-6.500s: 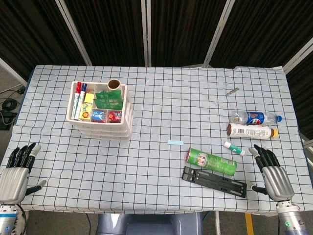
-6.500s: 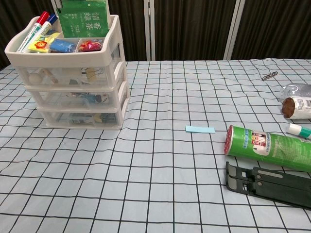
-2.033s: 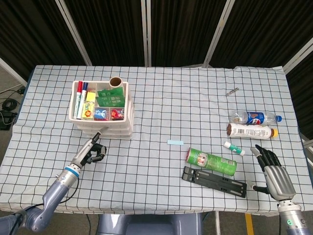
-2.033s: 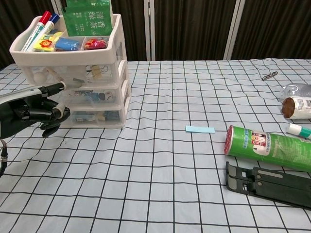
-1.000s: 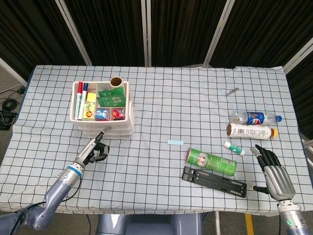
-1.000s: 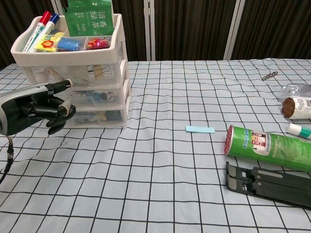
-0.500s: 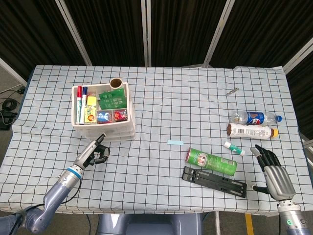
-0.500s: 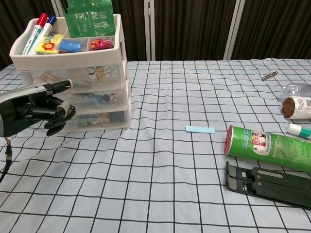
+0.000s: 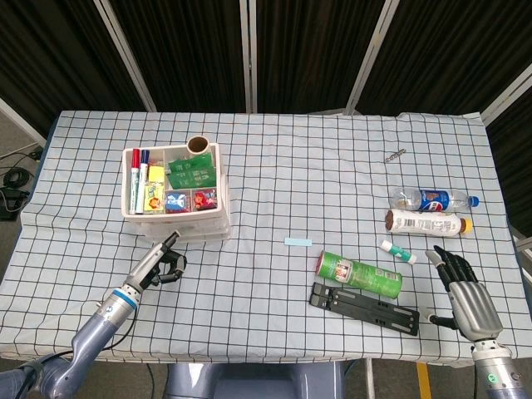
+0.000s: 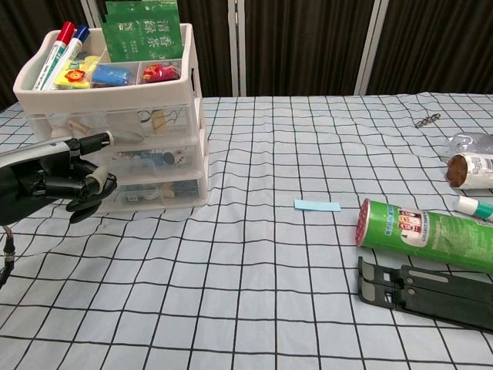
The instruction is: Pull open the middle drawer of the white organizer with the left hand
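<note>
The white plastic organizer with three see-through drawers (image 10: 123, 123) is sitting near the far left part of the checked tablecloth (image 9: 274, 249). Its open top tray is holding red and blue marker pens (image 10: 63, 42), a green packet (image 10: 146, 31) and small bright things. The middle drawer (image 10: 146, 158) is sitting in the stack between the top and bottom drawers, and it looks shut or nearly shut.

The black and silver left hand (image 10: 50, 181) is hanging right in front of the drawers. One finger is pointing straight out at the front of the top drawer, and the other fingers (image 10: 88, 181) are curling in. It is hard to tell if the pointing finger is touching or hooking the drawer. Nothing is showing inside the curled fingers.

Near side of those fingers, bare cloth is running to the table edge. To their right there is wide open cloth too, with only a small pale blue paper strip (image 10: 316, 205) lying flat, well apart.

Far off on the right side are a green tube can (image 9: 359, 275) lying on its side, a flat black folding stand (image 9: 364, 308) just beside it, a small white and green tube (image 9: 397, 251), a white bottle (image 9: 424, 222) and a clear drink bottle with a blue label (image 9: 434, 199). The right hand (image 9: 464, 299) is resting open with fingers apart by the near right table edge.
</note>
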